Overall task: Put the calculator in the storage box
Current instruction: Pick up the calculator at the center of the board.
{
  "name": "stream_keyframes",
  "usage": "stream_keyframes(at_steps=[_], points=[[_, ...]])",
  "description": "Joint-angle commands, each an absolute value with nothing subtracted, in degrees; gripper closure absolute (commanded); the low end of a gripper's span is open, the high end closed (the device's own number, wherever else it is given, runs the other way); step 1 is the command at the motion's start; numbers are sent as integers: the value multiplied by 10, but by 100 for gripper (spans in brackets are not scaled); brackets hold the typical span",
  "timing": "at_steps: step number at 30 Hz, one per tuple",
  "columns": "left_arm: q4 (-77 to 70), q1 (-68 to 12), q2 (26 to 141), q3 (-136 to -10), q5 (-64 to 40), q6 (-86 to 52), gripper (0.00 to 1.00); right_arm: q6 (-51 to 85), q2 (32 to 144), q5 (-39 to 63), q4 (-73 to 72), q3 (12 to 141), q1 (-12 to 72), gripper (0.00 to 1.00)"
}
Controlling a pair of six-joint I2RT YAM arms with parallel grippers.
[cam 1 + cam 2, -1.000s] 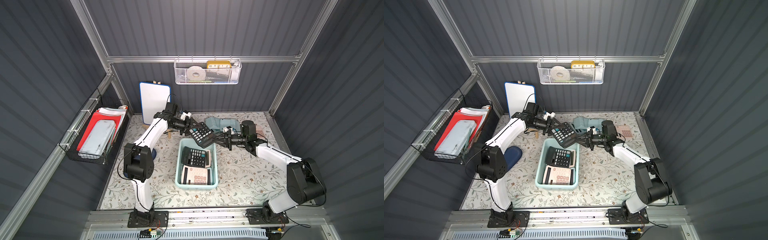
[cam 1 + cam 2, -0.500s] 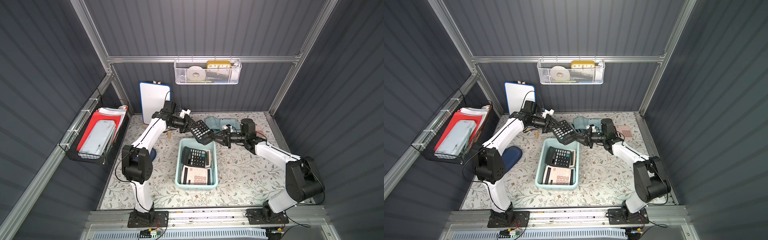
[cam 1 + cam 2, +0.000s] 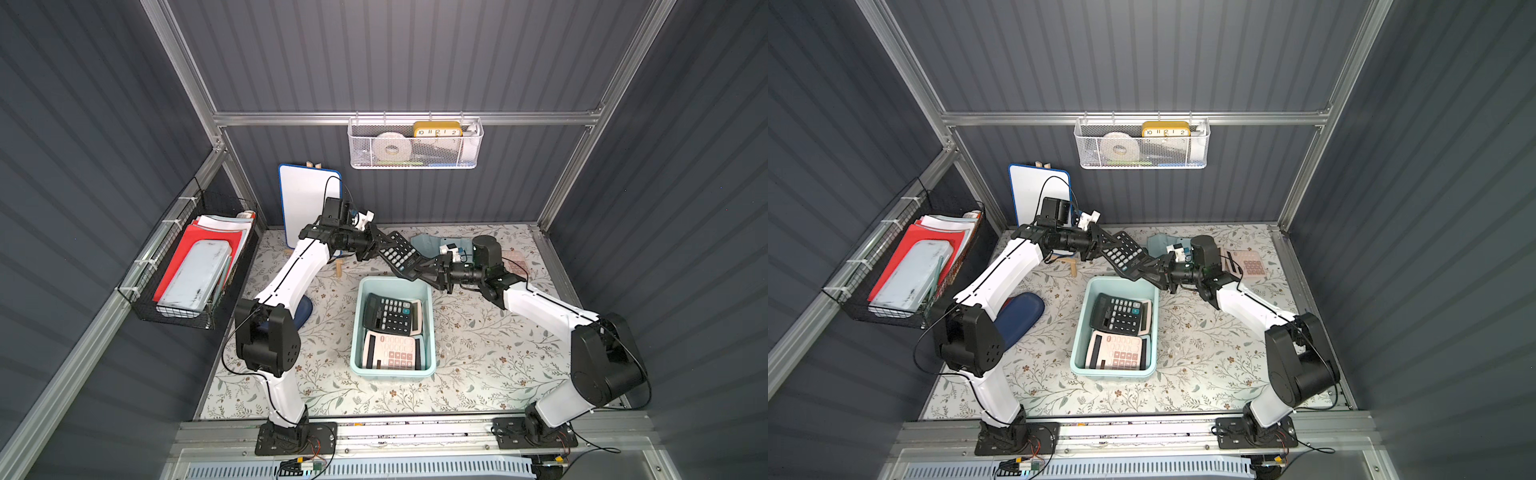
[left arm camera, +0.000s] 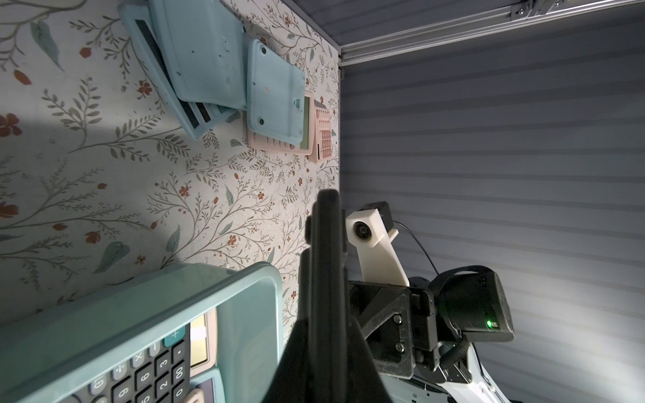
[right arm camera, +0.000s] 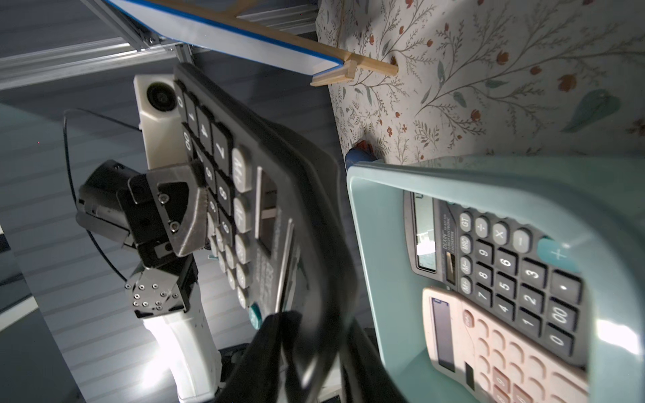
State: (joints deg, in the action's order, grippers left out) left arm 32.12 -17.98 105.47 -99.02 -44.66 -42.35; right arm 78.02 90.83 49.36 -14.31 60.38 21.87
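A black calculator [image 3: 401, 253] [image 3: 1125, 253] hangs tilted in the air, just behind the far rim of the pale mint-green storage box [image 3: 358, 332] [image 3: 1079, 332]. My left gripper [image 3: 380, 243] [image 4: 324, 321] is shut on its keypad end. One of its fingers [image 5: 190, 213] presses on the keys. My right gripper [image 3: 419, 272] [image 5: 310, 331] is at the display end, jaws slightly parted around the edge; that view is blurred. Inside the box lie a black calculator [image 3: 388, 313] and a pink calculator [image 3: 390, 353].
Blue calculators [image 3: 428, 243] and a pink one [image 3: 515, 262] lie at the back right of the floral mat. A whiteboard [image 3: 307, 199] leans at the back left. A dark blue pouch [image 3: 303, 309], a black wire basket [image 3: 191, 266] and a white mesh basket [image 3: 415, 145] surround the arms.
The left gripper has closed on the black calculator's keypad end. The right gripper's jaws have parted at the other end. The calculator has shifted a little to the left and back.
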Motion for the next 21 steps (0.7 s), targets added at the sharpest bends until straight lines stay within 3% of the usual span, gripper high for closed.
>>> stream_keyframes(at_steps=[1,5,8,10,14,16,21], points=[[295,-180,1028,-987,-447,-440,85,771,901,462,-134,619,224,72],[292,-180,1024,-981,-448,-440,85,774,909,456,-137,630,225,72],[292,-180,1024,-982,-448,-441,83,773,918,456,-137,640,225,87],[298,-180,1025,-987,-449,-438,72,768,920,456,-130,646,224,100],[334,-179,1026,-1008,-432,-422,20,745,917,465,-93,654,223,100],[367,-178,1028,-1024,-410,-409,2,721,912,474,-54,659,222,100],[469,-168,1025,-1067,-308,-371,1,601,897,499,118,688,222,100]])
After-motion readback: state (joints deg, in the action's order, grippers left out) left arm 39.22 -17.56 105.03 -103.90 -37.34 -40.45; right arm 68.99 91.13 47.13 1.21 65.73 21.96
